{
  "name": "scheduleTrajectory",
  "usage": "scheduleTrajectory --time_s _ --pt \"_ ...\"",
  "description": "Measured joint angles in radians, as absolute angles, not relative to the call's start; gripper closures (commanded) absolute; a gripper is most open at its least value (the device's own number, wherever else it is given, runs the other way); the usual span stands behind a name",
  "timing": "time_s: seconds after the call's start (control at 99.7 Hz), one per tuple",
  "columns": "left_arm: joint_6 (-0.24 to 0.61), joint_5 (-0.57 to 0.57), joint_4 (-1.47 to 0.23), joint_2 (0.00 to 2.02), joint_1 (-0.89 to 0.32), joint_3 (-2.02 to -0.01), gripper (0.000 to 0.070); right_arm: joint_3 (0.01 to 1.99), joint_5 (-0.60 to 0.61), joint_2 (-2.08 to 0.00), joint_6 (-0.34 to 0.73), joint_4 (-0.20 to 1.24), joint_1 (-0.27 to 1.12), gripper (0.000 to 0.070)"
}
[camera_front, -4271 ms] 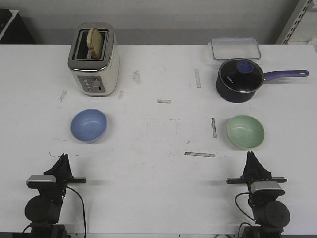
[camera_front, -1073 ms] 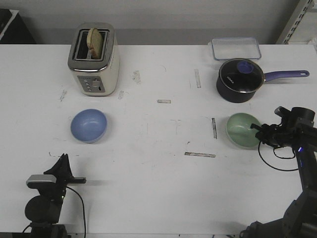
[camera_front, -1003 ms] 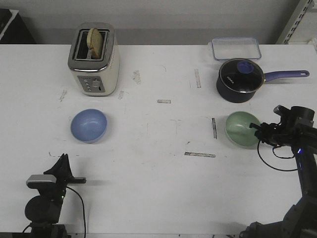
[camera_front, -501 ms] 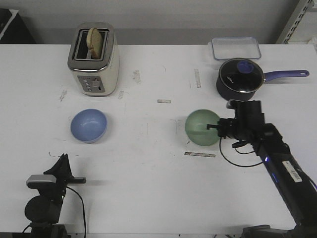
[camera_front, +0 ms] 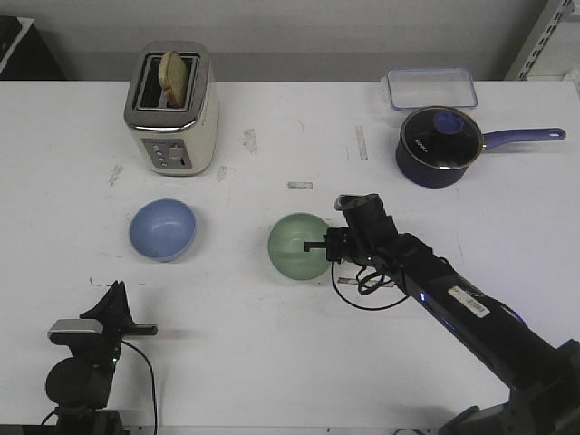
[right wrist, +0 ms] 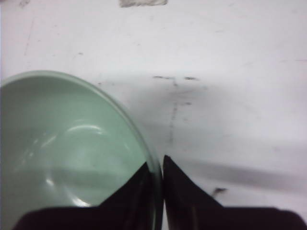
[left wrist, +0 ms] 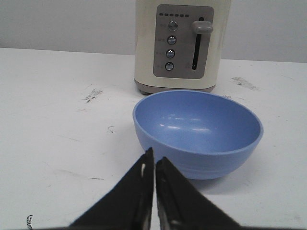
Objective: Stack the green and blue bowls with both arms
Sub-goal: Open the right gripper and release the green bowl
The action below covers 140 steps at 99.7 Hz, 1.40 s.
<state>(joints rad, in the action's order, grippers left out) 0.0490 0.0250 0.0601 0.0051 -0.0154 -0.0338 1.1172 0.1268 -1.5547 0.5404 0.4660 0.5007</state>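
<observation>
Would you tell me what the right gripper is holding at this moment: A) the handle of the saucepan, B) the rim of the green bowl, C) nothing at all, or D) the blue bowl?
B: in the right wrist view the right gripper is shut on the rim of the green bowl, one finger inside and one outside.

Green bowl (camera_front: pixel 298 246) & blue bowl (left wrist: pixel 197 132) smooth, glossy; toaster (camera_front: pixel 171 107) w/ shiny metal top; table (camera_front: pixel 272 344) matt, scuffed.

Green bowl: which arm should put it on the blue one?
Probably the right. Its gripper is shut on the green bowl rim, partway across toward the blue bowl. The left gripper is shut and empty.
</observation>
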Motion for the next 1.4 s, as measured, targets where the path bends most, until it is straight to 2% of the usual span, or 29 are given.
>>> scheduleTrajectory --time_s 0.541,0.582,0.722,0.882,1.023,1.213,1.404 --pt "0.049 0.025 0.06 0.005 -0.015 -0.034 0.0699 1.117 0.104 -1.605 0.558 0.466 0.517 0.0677" --pt "0.049 0.025 0.06 0.005 -0.016 -0.034 0.0699 1.117 0.104 -1.605 0.558 0.466 0.517 0.0652" --pt "0.049 0.025 0.06 0.005 -0.015 -0.034 0.0699 1.117 0.105 -1.605 0.558 0.466 0.517 0.0486" --pt "0.049 0.025 0.06 0.005 -0.015 -0.034 0.0699 1.117 0.105 -1.605 0.559 0.466 0.517 0.0451" --pt "0.049 0.025 0.06 0.005 -0.016 -0.034 0.0699 1.117 0.105 -1.586 0.556 0.469 0.517 0.0279" --pt "0.049 0.025 0.06 0.005 -0.016 -0.034 0.0699 1.117 0.105 -1.473 0.515 0.467 0.505 0.0275" --pt "0.049 0.025 0.06 0.005 -0.015 -0.034 0.0699 1.114 0.105 -1.341 0.364 0.449 0.465 0.0279"
